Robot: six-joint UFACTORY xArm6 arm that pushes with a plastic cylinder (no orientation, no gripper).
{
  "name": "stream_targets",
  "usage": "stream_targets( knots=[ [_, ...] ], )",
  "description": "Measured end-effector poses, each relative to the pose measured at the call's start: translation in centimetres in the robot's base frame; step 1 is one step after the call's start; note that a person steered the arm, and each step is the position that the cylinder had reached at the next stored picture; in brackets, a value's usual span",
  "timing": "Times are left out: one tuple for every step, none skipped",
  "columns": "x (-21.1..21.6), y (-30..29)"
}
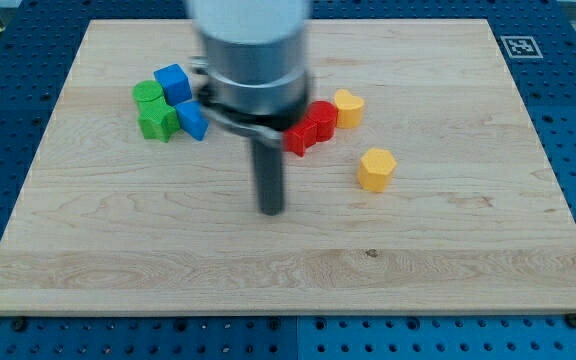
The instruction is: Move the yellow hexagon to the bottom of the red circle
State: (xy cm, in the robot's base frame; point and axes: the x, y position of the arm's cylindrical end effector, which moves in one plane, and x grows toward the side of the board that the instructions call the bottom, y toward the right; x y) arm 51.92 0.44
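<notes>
My tip [271,210] serves as the claw here — a plain dark rod with nothing to open or close, holding nothing, resting on bare table [288,280] and touching no block. The yellow hexagon [376,169] lies to the view's right of my tip and a little higher, near but apart. It looks like a small, light, rigid plastic piece that should slide easily on smooth wood; there is no taking hold of it, only pushing against a flat side, squarely, or it may spin off. The red circle [322,117] sits above and left of the hexagon, touching a second red block [300,137] whose shape I cannot make out. Counted: two yellow — the hexagon and a yellow heart [348,107] — two red, two blue blocks [181,97], and seemingly two green blocks [153,110] pressed together.
</notes>
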Motion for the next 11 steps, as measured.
stream_targets(
  knots=[
    [-2.5, 2.7],
    [-3.0, 2.5],
    [-1.1, 3.8],
    [0.8, 9.6],
    [0.8, 12.8],
    [0.6, 12.8],
    [-1.2, 12.5],
    [-2.6, 10.3],
    [-4.1, 7.2],
    [-5.0, 5.4],
    [-4.8, 4.9]
  ],
)
